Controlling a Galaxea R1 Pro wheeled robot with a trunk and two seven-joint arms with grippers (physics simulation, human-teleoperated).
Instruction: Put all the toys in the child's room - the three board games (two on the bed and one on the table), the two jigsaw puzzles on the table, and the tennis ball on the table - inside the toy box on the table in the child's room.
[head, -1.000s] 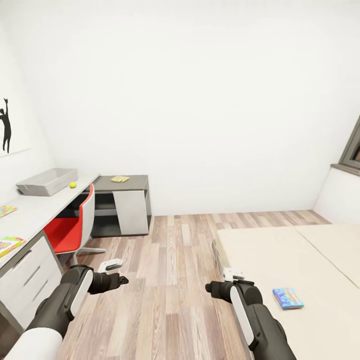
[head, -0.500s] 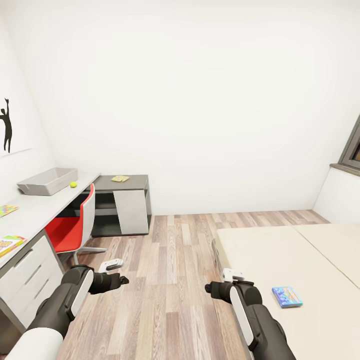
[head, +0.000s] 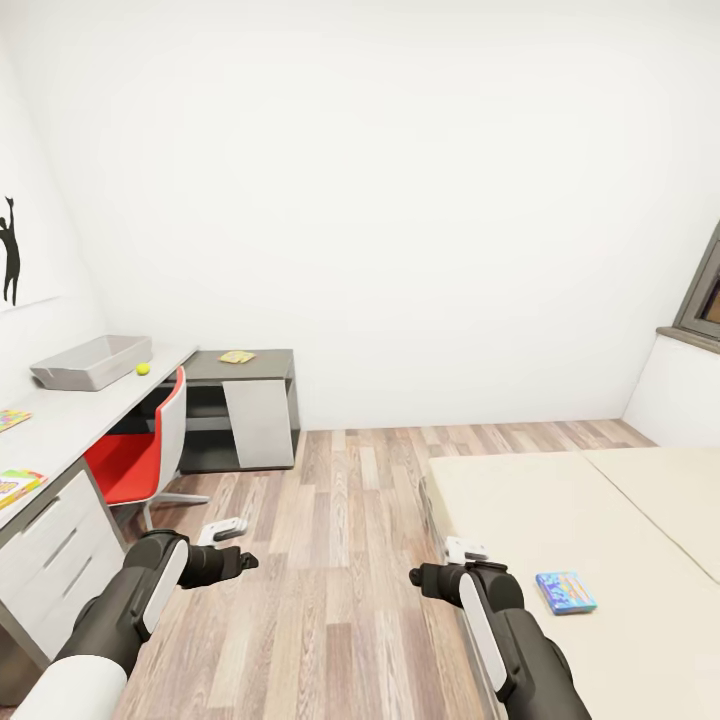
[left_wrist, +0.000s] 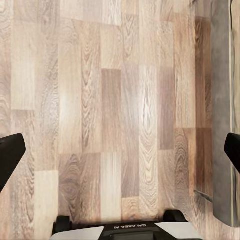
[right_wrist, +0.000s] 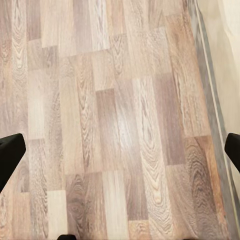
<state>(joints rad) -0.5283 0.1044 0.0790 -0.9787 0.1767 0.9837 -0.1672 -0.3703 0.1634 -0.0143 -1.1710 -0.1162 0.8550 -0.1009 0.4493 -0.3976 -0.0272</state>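
Note:
The light-grey toy box (head: 90, 362) stands on the pale table (head: 70, 415) at the left, with the yellow tennis ball (head: 143, 369) just beside it. One jigsaw puzzle (head: 237, 357) lies on the lower dark cabinet, and another colourful sheet (head: 10, 419) is at the table's near edge. A green-edged board game (head: 15, 487) rests nearer me. The small blue board game (head: 566, 592) lies on the beige bed (head: 600, 500) at the right. My left gripper (head: 243, 563) (left_wrist: 120, 155) and right gripper (head: 418, 577) (right_wrist: 120, 152) hang open over bare wood floor, holding nothing.
A red swivel chair (head: 135, 455) is tucked under the table. Wood-plank floor (head: 340, 540) runs between the table and the bed. A dark-framed window (head: 703, 300) sits at the far right, and the white wall is ahead.
The whole picture has shifted slightly, so the camera has moved. Both arms keep the same pose and the toys lie where they were.

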